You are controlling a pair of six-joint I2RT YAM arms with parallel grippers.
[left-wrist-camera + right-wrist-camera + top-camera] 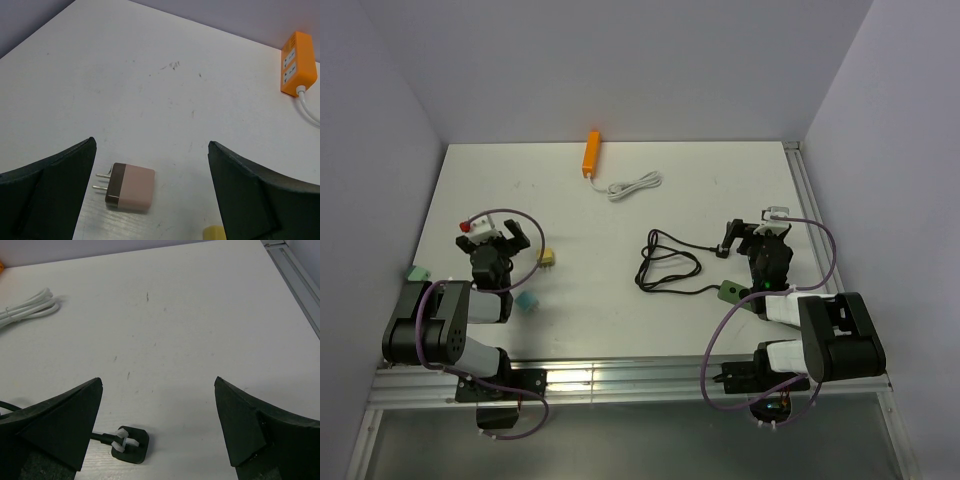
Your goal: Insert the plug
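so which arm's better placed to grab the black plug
Right. The right gripper, open, hovers at the black plug, which shows low in its wrist view. The left gripper is on the far side, by a pink adapter.

I'm looking into a robotics lab cell: plain lavender walls [620, 60] are boxing in a white table [620, 290], and the left arm [430, 325] and right arm [835, 340] are sitting bolted to an aluminium rail [620, 378] along its near edge
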